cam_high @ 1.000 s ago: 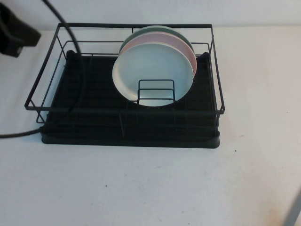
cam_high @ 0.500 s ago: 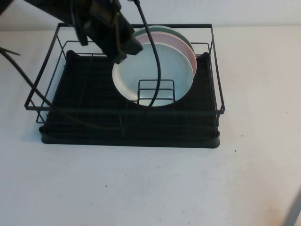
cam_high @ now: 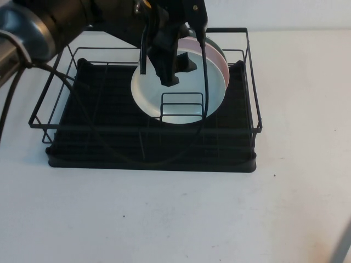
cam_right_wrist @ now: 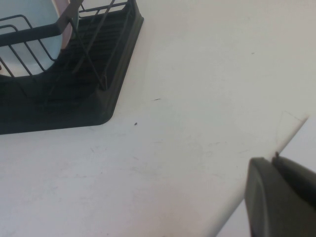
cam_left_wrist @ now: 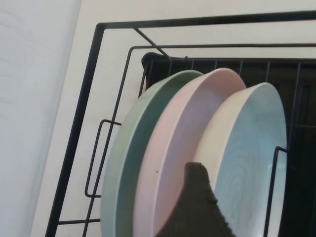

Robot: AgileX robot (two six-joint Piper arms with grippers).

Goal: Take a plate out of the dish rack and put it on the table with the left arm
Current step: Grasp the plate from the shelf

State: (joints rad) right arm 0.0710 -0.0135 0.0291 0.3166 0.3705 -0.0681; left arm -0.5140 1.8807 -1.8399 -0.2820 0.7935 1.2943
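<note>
The white mint-tinted plate (cam_high: 184,98) stands upright at the front of the small wire holder in the black dish rack (cam_high: 109,126). A pale pink plate (cam_high: 220,61) and a green plate (cam_high: 186,34) stand behind it. My left gripper (cam_high: 159,68) hangs open over the top of the plates. In the left wrist view one dark finger (cam_left_wrist: 197,207) lies at the rim between the white plate (cam_left_wrist: 252,148) and the pink plate (cam_left_wrist: 182,128); the other finger is out of view. My right gripper (cam_right_wrist: 273,160) is shut and empty at the table's near right edge.
The rack's top wire frame (cam_high: 159,28) surrounds the plates. The left arm's black cable (cam_high: 204,82) hangs across the front plate into the rack. White table (cam_high: 175,213) lies in front of and to the right of the rack. A rack corner (cam_right_wrist: 113,74) shows in the right wrist view.
My left arm has swung in from the rack's back left corner to the right, and its gripper now sits over the top of the plates. The plates have not moved.
</note>
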